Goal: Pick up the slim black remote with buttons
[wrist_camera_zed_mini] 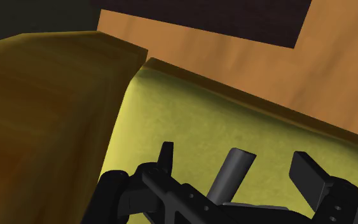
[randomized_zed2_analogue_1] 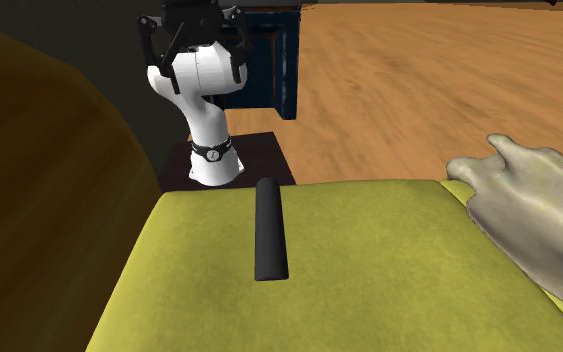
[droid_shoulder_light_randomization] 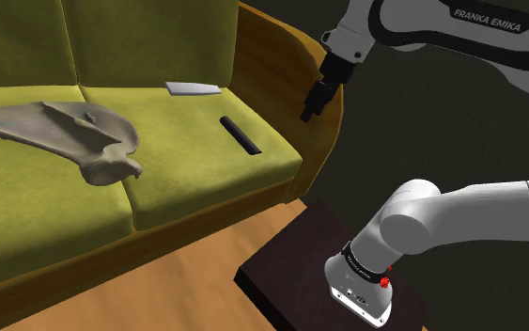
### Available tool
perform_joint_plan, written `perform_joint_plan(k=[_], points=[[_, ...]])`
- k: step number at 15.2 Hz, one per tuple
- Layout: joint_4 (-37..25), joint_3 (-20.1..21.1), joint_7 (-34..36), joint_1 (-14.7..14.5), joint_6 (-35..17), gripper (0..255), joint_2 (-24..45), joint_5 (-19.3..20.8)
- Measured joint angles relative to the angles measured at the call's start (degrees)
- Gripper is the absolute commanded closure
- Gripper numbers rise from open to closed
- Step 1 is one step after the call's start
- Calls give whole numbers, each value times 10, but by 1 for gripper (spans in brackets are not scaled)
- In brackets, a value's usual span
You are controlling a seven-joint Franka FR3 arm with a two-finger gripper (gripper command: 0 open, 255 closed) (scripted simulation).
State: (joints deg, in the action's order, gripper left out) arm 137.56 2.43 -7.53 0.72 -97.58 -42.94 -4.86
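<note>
Black remote [droid_shoulder_light_randomization: 240, 134] — white FRANKA EMIKA arm [droid_shoulder_light_randomization: 412, 38]

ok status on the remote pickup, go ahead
Tool open, in the air near the sofa armrest, holding nothing. Slim black remote flat on the seat cushion, untouched. Nothing on it, but a white object near it, toward the backrest.
</note>
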Motion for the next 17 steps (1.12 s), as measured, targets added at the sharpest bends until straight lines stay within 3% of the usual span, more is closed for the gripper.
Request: perform_joint_plan(k=[5, 17], points=[[-4, 24, 52, 7, -49, 0, 55, -16], [-81, 98, 247, 33, -201, 0, 284, -33]])
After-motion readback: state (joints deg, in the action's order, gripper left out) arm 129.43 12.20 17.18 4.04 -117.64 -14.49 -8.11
